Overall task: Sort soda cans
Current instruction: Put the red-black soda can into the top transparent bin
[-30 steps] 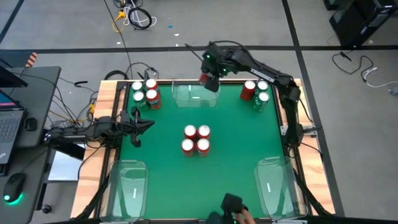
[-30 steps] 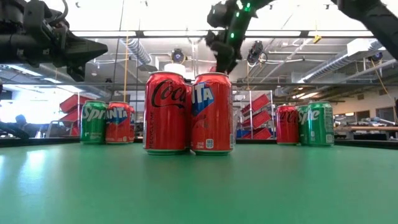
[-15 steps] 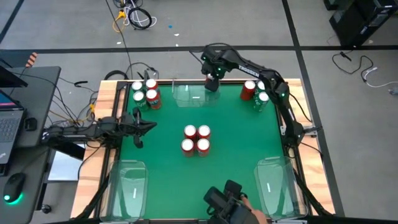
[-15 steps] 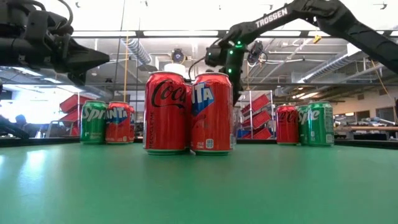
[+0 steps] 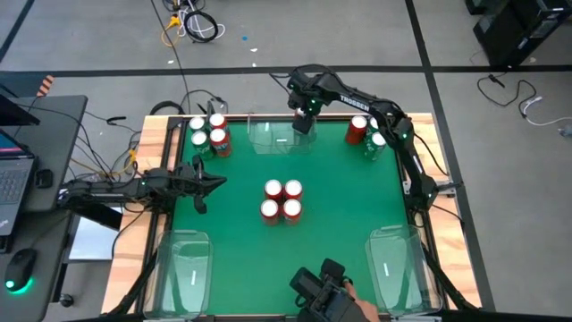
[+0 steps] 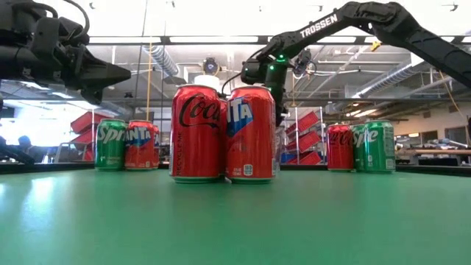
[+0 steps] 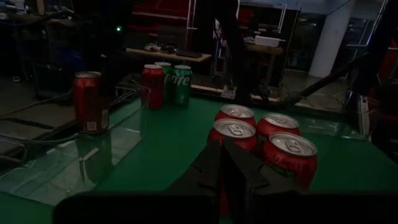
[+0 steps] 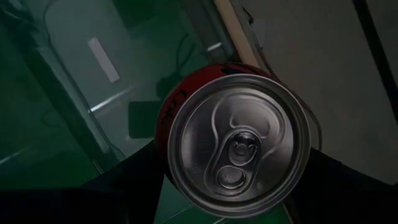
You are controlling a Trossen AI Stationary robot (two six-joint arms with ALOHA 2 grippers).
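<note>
The right wrist view shows a red can (image 8: 239, 146) standing upright between the fingers of the right gripper (image 5: 304, 121), which is letting go of it in the clear tray (image 5: 277, 141) at the far edge of the table (image 5: 331, 224). Four red cans (image 5: 281, 199) stand together at the middle, and mixed red and green groups stand at the far left corner (image 5: 208, 133) and the far right corner (image 5: 367, 134). The left gripper (image 5: 214, 182) is closed on nothing and hangs over the left side.

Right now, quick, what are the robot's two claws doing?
Left gripper: shut, holding nothing, beside the four red cans.
Right gripper: letting go of a red can, over the far clear tray.
</note>
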